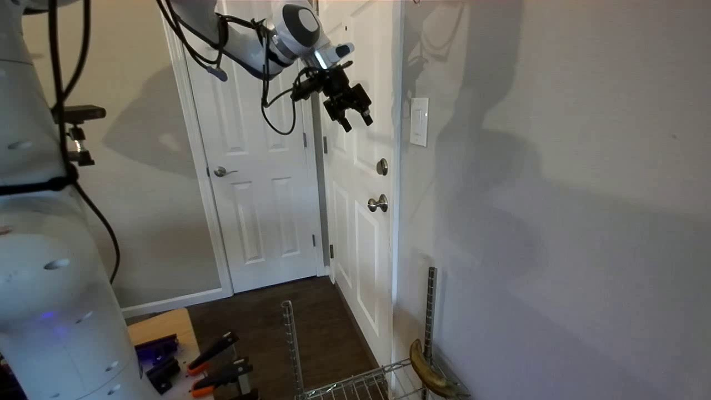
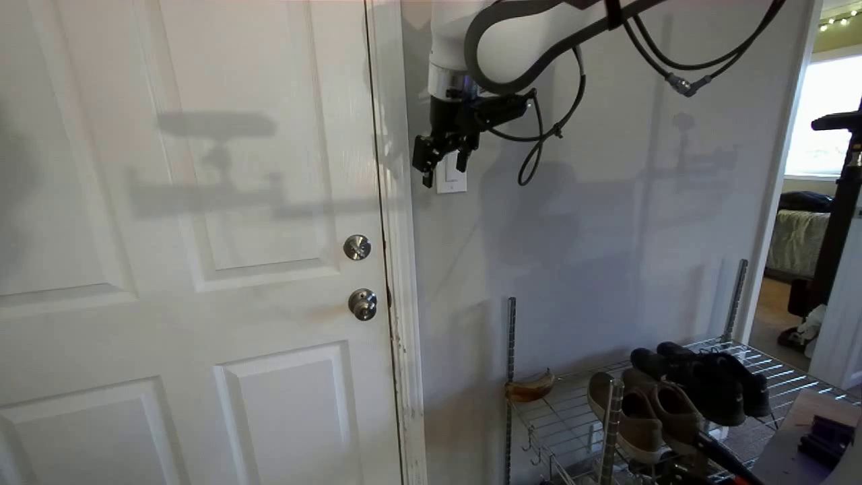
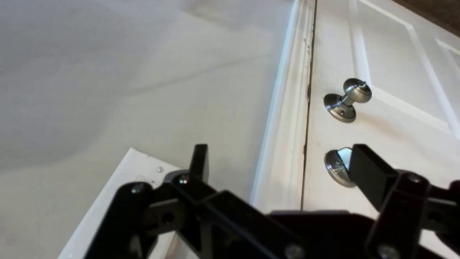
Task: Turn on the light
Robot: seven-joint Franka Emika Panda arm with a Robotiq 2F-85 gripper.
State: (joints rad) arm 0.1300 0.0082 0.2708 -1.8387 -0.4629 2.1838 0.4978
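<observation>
On switch plate (image 1: 419, 121), outlined mark (image 3: 145, 181)

In an exterior view the desk (image 1: 161, 325) has a light top, wood-toned at its far end. A farther clamp (image 1: 215, 349) and a nearer clamp (image 1: 225, 374), both black and orange, sit at its edge. A purple-tinted object (image 1: 158, 349) and a black object (image 1: 164, 375) lie inboard; types unclear.

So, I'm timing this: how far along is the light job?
Done: the gripper is near the white wall switch. In hand, likely: lining up; it hangs open and empty, apart from the switch. Left, probably: reaching and pressing it. Whether the light is on, I can't tell.
</observation>
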